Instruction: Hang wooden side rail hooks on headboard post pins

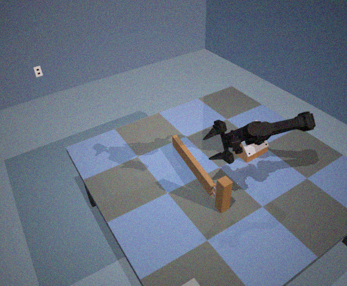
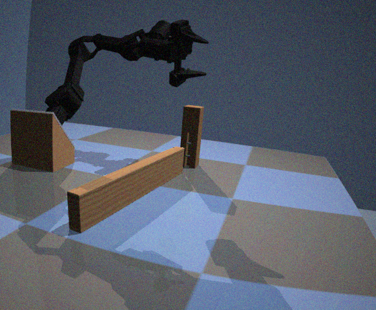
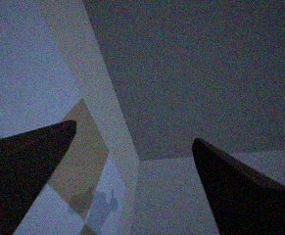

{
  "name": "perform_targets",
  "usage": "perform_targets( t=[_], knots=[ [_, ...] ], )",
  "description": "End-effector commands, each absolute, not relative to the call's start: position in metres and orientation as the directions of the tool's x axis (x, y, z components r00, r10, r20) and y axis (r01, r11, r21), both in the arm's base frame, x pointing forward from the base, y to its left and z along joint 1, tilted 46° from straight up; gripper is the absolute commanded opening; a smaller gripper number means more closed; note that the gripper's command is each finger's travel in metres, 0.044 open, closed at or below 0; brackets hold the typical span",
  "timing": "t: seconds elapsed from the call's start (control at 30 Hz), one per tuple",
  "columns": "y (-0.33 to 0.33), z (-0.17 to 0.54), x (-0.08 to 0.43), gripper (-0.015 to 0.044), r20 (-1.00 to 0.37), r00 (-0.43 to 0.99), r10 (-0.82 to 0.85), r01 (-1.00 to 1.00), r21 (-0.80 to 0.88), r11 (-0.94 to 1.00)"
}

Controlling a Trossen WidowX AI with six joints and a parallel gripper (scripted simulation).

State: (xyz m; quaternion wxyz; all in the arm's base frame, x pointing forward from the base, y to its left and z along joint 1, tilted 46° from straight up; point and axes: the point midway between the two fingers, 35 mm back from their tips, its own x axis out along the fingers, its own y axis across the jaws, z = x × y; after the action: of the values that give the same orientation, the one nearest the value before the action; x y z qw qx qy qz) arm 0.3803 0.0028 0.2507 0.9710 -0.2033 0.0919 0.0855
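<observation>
The wooden side rail (image 1: 194, 165) (image 2: 131, 183) stands on its long narrow edge on the table. Its far end rests on the table and its hook end is close to the headboard post (image 1: 223, 196) (image 2: 194, 126), with a small gap. Small steel hooks (image 1: 213, 187) show at that end in the top view. The post is upright; in the exterior view its slot shows two pins (image 2: 188, 143). Whether any hook touches a pin cannot be told. My gripper (image 1: 206, 149) (image 2: 207, 58) (image 3: 136, 134) is wide open and empty, high above the table, away from rail and post.
The arm's base sits on a wooden wedge block (image 1: 255, 155) (image 2: 31, 140) with a white top plate, on the robot's side of the rail. The checkered table (image 1: 155, 233) (image 2: 302, 233) has its edge beyond the post. A wall outlet (image 1: 38, 71) is far off.
</observation>
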Motion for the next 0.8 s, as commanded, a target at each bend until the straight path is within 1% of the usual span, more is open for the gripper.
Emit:
perform_targets(
  t=[0.0,0.2,0.33,0.53,0.77],
  knots=[
    [0.028,0.195,0.362,0.0440,-0.390,0.851,0.353,-0.514,-0.761,0.397],
    [0.042,0.174,0.347,0.0440,-0.443,0.763,0.470,-0.529,-0.847,0.060],
    [0.049,0.164,0.338,0.0440,-0.460,0.713,0.529,-0.490,-0.867,-0.093],
    [0.060,0.153,0.324,0.0440,-0.471,0.636,0.612,-0.374,-0.881,-0.289],
    [0.072,0.144,0.308,0.0440,-0.463,0.550,0.696,-0.166,-0.877,-0.451]
  ],
)
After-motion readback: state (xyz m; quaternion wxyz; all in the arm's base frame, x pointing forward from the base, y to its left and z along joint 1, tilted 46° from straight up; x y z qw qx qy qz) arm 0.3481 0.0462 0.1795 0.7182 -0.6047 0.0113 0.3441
